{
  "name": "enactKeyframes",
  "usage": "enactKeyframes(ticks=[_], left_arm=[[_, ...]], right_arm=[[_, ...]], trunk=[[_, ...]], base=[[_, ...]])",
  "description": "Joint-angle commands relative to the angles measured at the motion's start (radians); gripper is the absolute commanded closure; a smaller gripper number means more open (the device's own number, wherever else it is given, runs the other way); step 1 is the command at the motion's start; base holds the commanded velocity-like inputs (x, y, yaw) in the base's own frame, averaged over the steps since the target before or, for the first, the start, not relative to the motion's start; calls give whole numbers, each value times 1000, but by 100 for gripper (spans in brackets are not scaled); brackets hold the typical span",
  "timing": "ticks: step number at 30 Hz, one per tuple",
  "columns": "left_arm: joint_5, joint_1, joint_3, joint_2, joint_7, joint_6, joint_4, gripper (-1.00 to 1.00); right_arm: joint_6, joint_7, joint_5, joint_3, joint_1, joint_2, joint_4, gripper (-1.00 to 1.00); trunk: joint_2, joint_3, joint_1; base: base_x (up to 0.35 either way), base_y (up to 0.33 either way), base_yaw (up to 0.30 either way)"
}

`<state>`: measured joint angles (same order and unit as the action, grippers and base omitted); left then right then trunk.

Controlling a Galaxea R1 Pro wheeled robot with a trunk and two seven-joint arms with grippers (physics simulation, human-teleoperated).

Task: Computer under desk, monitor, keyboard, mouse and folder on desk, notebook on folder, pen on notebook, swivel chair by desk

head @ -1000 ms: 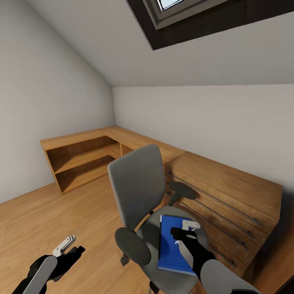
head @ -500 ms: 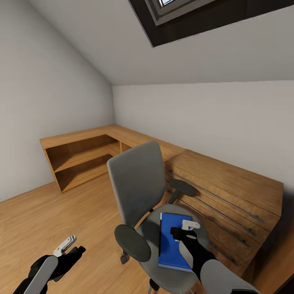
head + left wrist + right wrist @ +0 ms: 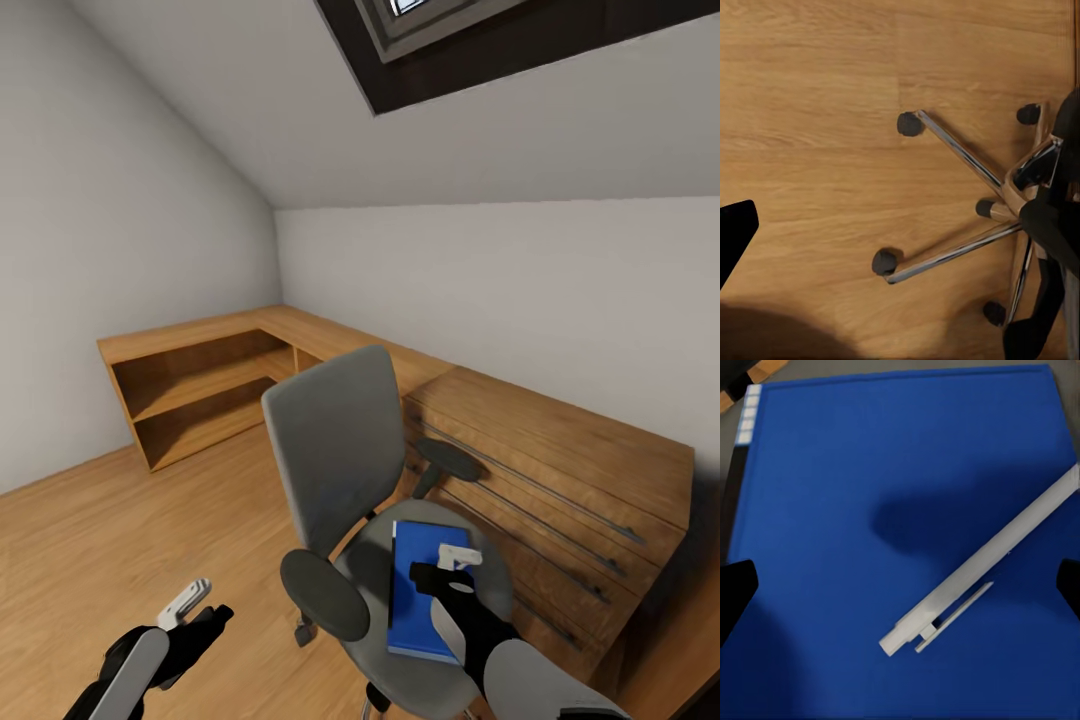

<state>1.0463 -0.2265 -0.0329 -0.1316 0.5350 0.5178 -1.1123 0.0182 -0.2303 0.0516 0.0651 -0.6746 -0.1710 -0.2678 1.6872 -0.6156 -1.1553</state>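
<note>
The grey upholstered swivel chair (image 3: 345, 480) stands close against the light wooden drawer cabinet (image 3: 560, 490), leaving only a thin gap on that side. Its tall backrest walls off the far side of the seat, and two dark round armrests (image 3: 322, 595) flank it. From above the seat is open: the flat blue folder (image 3: 892, 510) lies bare except for a thin white pen (image 3: 982, 566). The wooden floor (image 3: 810, 150) to the left is free; chrome legs (image 3: 952, 150) spread low.

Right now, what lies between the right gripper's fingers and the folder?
In the right wrist view, the white pen lies on the blue folder, between the open right gripper fingers.
</note>
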Motion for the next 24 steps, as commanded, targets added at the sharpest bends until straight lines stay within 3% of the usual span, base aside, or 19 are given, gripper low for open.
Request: enactKeyframes(ticks=[1,4,15,24], left_arm=[[9,-1,-4,5,10,-1,-1,-100],[9,-1,-5,22,10,-1,-1,-100],[10,-1,-5,24,10,-1,0,-100],[-8,-1,-5,25,10,-1,0,-100]], right_arm=[[1,-1,5,4,0,-1,0,-100],[0,-1,5,4,0,-1,2,-100],[0,0,6,4,0,1,2,-100],[2,1,8,4,0,2,2,-100]], trunk=[[8,-4,-4],[29,-14,-15],[36,-17,-19],[99,-45,-54]], base=[[0,0,0],[0,0,0],[0,0,0],[0,0,0]])
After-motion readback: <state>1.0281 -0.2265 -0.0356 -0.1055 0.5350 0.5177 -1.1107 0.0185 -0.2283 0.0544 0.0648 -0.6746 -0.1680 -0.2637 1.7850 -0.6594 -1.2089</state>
